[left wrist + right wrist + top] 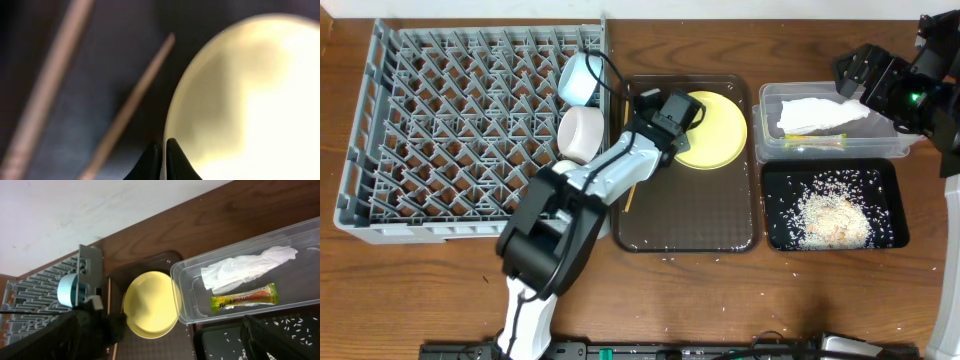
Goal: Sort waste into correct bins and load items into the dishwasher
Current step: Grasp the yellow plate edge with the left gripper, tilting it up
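Note:
The yellow plate [720,130] lies on the dark brown tray [690,225]. My left gripper [667,118] is at the plate's left rim; in the left wrist view its fingers [164,147] are shut on the rim of the plate [250,100]. Two chopsticks [132,102] lie beside it on the tray. The light blue bowl [578,77] and white bowl [582,132] stand in the grey rack [450,130]. The clear tub [770,140] holds the napkin [820,115] and wrapper [815,147]. Rice [835,215] lies in the black tray [780,180]. My right gripper [880,85] is open above the tub. A small cup shows partly behind my left arm.
Loose rice grains are scattered in the black tray. The right wrist view shows the tub [185,280], napkin [245,267], wrapper [245,297] and plate [150,305] below my open right gripper [185,330].

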`<act>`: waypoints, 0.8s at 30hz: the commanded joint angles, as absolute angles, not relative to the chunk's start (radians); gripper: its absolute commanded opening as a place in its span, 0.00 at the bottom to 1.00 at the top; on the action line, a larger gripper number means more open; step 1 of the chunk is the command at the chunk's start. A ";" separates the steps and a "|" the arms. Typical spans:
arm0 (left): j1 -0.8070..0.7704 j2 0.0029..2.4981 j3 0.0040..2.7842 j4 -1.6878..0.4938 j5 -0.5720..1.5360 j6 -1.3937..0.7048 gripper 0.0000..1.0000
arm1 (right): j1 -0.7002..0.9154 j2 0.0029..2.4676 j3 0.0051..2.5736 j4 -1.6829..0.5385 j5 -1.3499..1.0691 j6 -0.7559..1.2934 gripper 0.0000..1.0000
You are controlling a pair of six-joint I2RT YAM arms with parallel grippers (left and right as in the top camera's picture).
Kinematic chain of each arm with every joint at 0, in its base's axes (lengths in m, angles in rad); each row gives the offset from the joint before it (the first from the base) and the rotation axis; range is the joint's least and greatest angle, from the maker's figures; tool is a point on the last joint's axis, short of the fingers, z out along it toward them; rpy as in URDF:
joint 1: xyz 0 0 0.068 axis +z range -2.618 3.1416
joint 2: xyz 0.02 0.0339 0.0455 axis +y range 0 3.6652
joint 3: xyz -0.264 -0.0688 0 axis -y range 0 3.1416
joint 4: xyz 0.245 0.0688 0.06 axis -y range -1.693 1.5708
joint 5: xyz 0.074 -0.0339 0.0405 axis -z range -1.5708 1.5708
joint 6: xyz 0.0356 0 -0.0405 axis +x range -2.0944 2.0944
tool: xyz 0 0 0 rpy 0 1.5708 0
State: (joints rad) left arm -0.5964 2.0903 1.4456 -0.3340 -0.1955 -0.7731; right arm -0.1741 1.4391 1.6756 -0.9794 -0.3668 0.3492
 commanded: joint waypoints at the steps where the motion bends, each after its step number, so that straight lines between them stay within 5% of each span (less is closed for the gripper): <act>1: -0.591 1.980 1.443 -0.356 -0.325 -0.633 0.07 | -0.183 1.440 1.686 -0.981 -0.371 0.355 0.99; 10: -0.589 1.881 1.443 -0.366 -0.360 -0.456 0.08 | -0.183 1.440 1.686 -0.981 -0.371 0.355 0.99; 14: -0.590 1.901 1.438 -0.373 -0.317 -0.583 0.35 | -0.183 1.440 1.686 -0.981 -0.371 0.355 0.99; 19: -0.590 1.973 1.438 -0.347 -0.166 -0.688 0.57 | -0.183 1.440 1.686 -0.981 -0.371 0.355 0.99; 24: -0.590 2.062 1.438 -0.293 -0.075 -0.720 0.62 | -0.183 1.440 1.686 -0.981 -0.371 0.355 0.99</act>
State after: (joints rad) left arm -0.5957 2.0159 1.4456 -0.2989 -0.1539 -0.6769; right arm -0.1741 1.4391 1.6756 -0.9794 -0.3668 0.3492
